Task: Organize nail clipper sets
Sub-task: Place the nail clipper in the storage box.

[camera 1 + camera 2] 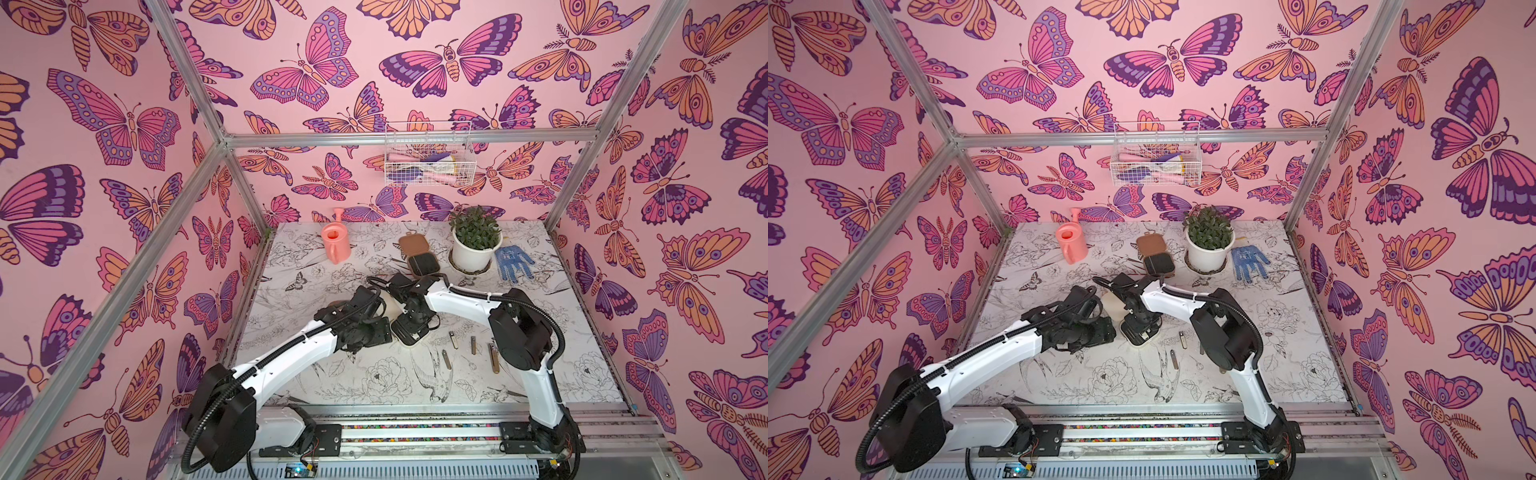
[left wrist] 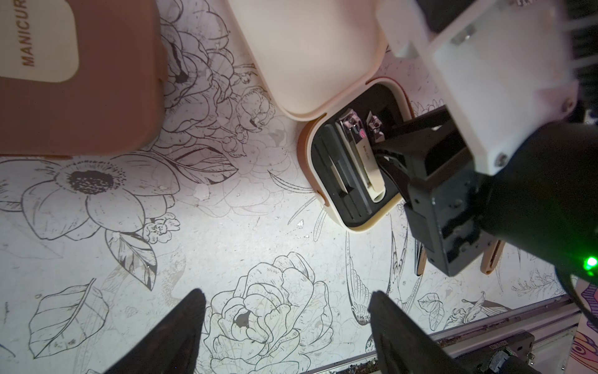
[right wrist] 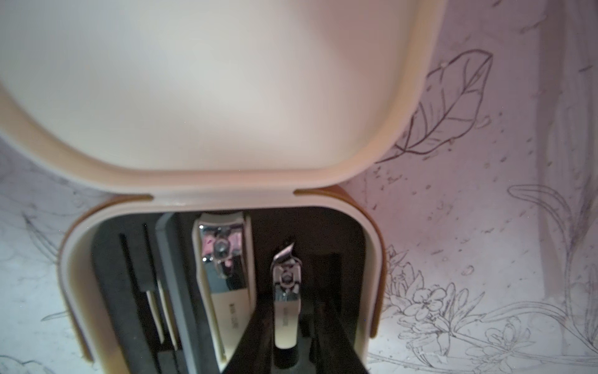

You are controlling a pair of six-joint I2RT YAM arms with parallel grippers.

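Now my right gripper (image 3: 288, 327) straddles the small clipper (image 3: 286, 285) inside the cream case (image 3: 69, 275); pinching or loose, I cannot tell; left gripper (image 2: 286, 293) hovers wide, empty.

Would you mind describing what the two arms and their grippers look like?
Both the left arm and right arm have white shell links, bulky black joint housings and black corrugated cable conduit alongside. The left gripper has dark, tapered fingers; the right gripper is black and boxy, with a green light behind it.

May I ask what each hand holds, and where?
Left hand: nothing. Right hand brackets the small silver nail clipper at its lever end in the cream case; grip unclear.
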